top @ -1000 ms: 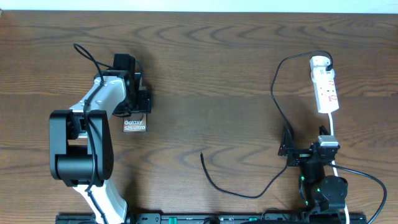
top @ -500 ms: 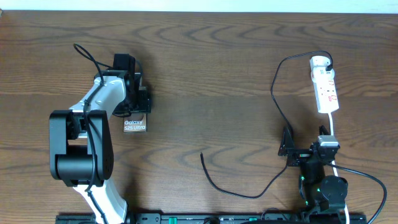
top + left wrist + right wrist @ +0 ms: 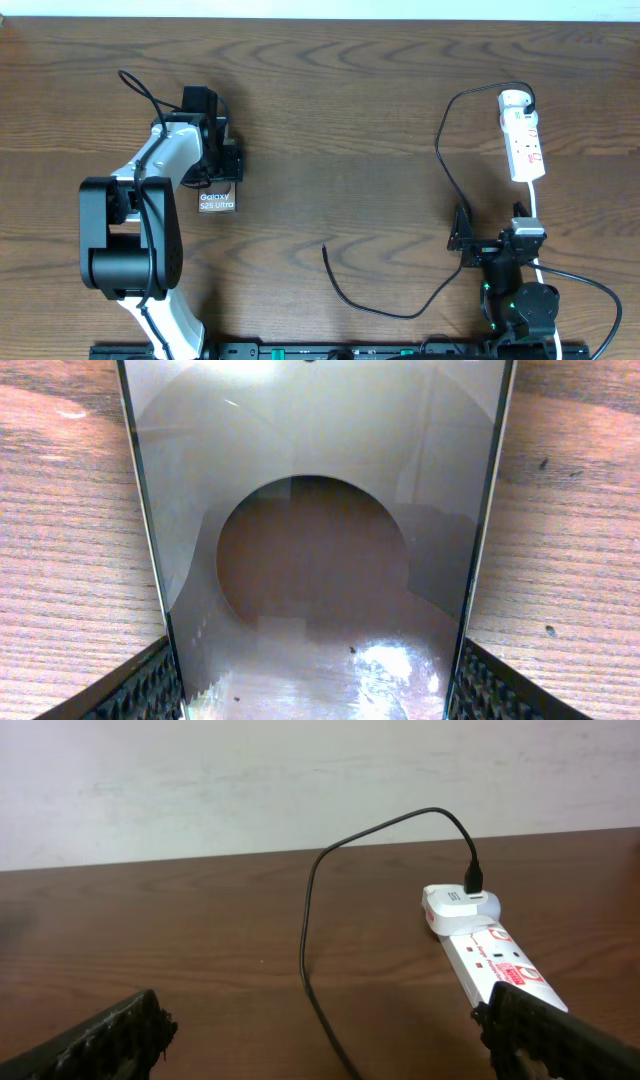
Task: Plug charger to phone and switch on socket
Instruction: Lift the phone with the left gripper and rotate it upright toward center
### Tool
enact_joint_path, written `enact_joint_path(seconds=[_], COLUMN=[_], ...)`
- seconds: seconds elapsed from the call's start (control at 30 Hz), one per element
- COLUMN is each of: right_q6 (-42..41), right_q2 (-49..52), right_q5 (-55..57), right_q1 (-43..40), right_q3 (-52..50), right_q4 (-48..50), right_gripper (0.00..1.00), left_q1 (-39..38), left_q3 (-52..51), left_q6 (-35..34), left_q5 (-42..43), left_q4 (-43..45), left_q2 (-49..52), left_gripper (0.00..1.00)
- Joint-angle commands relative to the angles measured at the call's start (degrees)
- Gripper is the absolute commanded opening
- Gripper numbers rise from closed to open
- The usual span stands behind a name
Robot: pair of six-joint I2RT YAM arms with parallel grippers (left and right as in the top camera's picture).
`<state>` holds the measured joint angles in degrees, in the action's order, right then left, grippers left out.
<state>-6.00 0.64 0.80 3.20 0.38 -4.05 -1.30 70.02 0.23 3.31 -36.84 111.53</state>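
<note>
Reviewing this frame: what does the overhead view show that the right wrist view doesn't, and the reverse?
Only overhead: the phone at the end of the left arm, and the charger tip lying free on the table, apart from the phone. Only right wrist: the pale wall behind the table, and a side-on look at the cable entering the white plug head. Both: the socket and the charger's loop rising from its far end.
</note>
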Motion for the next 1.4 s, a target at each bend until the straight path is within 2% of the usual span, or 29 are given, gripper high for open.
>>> enact_joint_path(seconds=[0.0,0.5,0.83,0.97,1.1,1.37], right_q6=[0.52,0.52,0.52,0.52,0.52,0.52], right_q2=[-0.31,-0.31,-0.31,-0.31,-0.31,-0.31], right_q5=[-0.33,-0.33,-0.33,-0.33,-0.33,-0.33], right_q1=[-0.5,-0.5,-0.5,-0.5,-0.5,-0.5], right_q3=[-0.07,-0.07,-0.07,-0.07,-0.07,-0.07], right_q4=[-0.26,-0.26,-0.26,-0.26,-0.26,-0.26], right_gripper=[0.99,0.99,0.99,0.99,0.99,0.99], left_q1=[0.09,0.09,0.09,0.09,0.09,0.37], left_q3=[-1.33,1.88,2.12,2.12,2.12,2.12], left_q6=[0.2,0.17,-0.07,-0.35,-5.62,-25.62], left_q5=[0.55,0.59,1.07,6.93,12.66,33.59], left_q4=[-0.09,-0.37,-0.46,-1.18,-2.12,-1.73], left_q2=[0.79,-2.05,-15.02,-20.87,-24.02,-25.11], left_gripper=[0.07,0.07,0.07,0.07,0.07,0.07])
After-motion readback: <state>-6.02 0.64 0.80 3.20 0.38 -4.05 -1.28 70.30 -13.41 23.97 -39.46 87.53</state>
